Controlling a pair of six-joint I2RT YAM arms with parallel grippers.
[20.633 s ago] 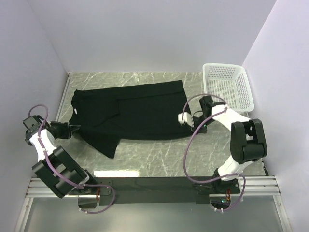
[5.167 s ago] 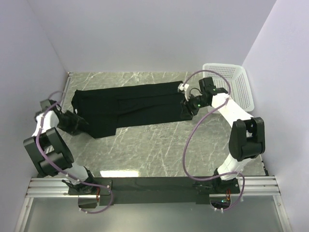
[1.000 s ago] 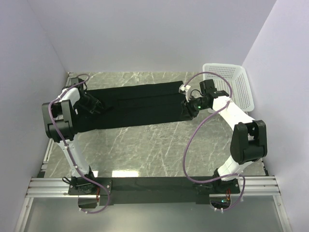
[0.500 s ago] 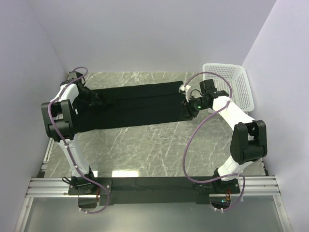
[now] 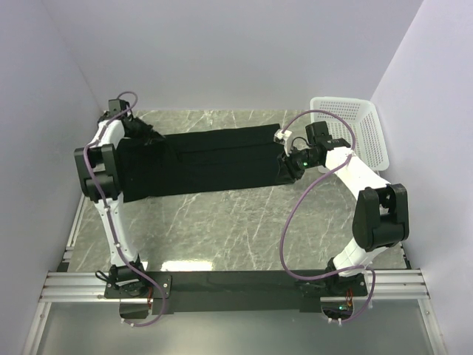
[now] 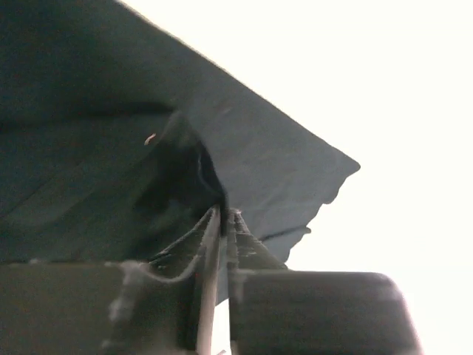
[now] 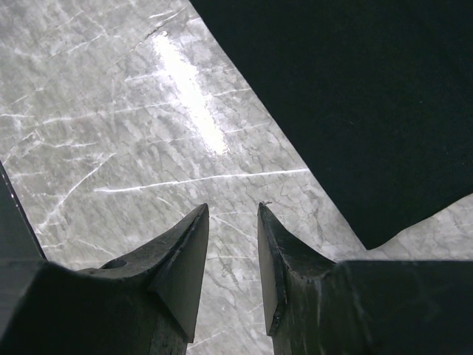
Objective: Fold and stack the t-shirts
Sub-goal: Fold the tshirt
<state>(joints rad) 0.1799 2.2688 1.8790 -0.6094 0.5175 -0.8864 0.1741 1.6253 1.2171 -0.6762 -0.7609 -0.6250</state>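
No legible text anywhere, seemingly.

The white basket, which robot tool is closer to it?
Right. The right tool hangs beside the basket; the left tool is far across the table, pinching the t-shirt.

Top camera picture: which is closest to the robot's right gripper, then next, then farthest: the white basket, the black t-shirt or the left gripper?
Starting from the right gripper:
1. t-shirt, its right end is just beside the gripper.
2. basket, in the back right corner.
3. left gripper, far left, at the shirt's other end.
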